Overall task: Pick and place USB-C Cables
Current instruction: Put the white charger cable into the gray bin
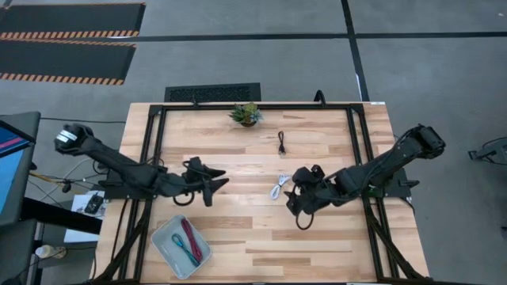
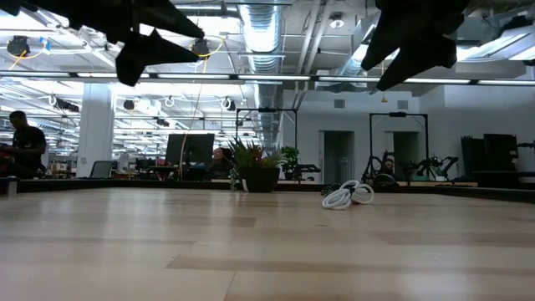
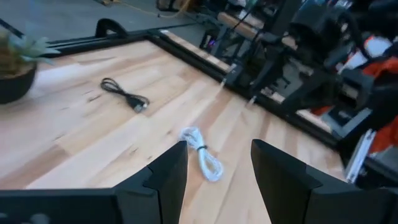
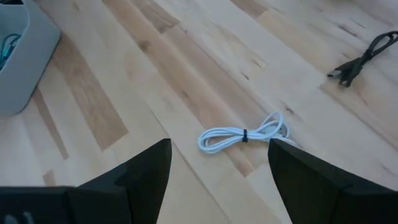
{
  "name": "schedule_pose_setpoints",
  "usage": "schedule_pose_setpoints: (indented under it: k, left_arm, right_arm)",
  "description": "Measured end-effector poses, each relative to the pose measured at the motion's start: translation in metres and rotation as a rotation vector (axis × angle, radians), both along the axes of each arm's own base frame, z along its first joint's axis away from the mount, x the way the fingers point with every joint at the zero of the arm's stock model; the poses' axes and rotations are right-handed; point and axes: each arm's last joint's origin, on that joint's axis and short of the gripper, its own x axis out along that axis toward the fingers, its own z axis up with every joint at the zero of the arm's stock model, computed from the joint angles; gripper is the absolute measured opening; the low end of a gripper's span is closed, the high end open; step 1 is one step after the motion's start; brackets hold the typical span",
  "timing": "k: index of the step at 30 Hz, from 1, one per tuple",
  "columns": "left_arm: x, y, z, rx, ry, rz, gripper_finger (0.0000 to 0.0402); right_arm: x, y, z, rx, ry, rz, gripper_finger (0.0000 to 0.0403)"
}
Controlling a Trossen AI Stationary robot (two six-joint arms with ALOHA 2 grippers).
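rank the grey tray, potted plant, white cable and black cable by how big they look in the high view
1. grey tray
2. potted plant
3. white cable
4. black cable

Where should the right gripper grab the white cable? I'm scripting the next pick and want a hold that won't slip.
Grip the white cable at its dark tie, where the strands are bundled tight; the loops either side are loose. It lies flat on the table, so come straight down, with the fingers across the bundle. The right gripper is open and close to it.
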Motion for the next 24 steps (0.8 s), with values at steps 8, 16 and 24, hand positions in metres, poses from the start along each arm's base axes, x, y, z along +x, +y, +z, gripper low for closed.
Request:
schedule_pose_setpoints:
  k: [8,16,24]
  left_arm:
    - [0.045,0.010,0.013,0.079,0.024,0.044,0.0159]
    - [0.114,0.008,-0.001,0.214,0.205,0.089,0.0158]
    - [0.183,0.012,-0.038,0.223,0.329,0.105,0.0158]
  right_arm:
    - [-0.003,0.010,-0.002,0.042,-0.005,0.002,0.0289]
    - [-0.017,0.031,-0.005,0.135,0.008,-0.019,0.0289]
    - [-0.051,0.061,-0.010,0.206,0.041,-0.087,0.0289]
